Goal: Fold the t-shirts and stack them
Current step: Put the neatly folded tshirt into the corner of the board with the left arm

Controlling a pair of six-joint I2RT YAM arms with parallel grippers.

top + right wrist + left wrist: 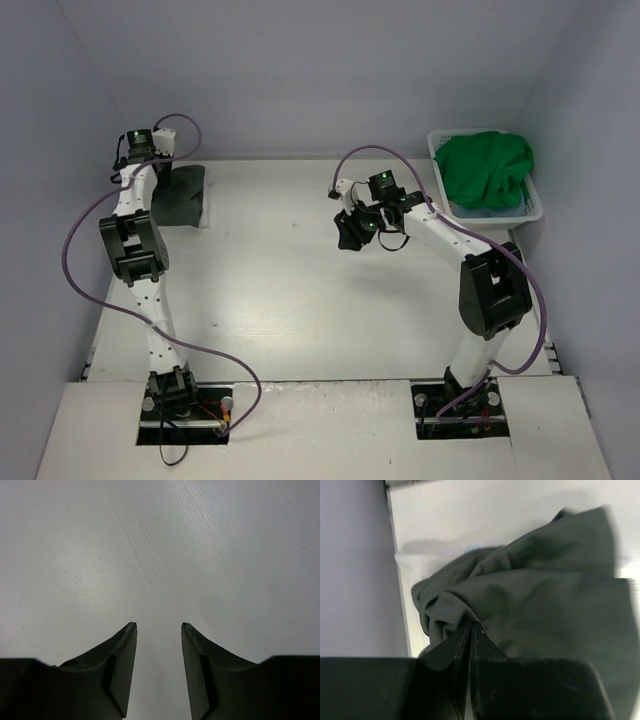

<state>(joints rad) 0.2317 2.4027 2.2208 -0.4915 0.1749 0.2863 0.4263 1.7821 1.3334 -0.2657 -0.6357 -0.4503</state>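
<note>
Fabric of the dark grey shirt (pixel 545 595) bunches at the table's (pixel 280 290) far left edge, the left gripper (pixel 470 625) pinched tight on a fold. The right gripper (pixel 159 626) hangs over mid-table, jaws apart, holding nothing. The green shirt (pixel 485 165) sits heaped in the white basket (pixel 497 216), far right.

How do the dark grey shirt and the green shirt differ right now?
The dark grey shirt lies on the table at the far left; the green shirt sits heaped in the white laundry basket at the far right. The left tool is shut on a fold of the dark grey shirt; nothing grips the green shirt. Both are rumpled cloth.
</note>
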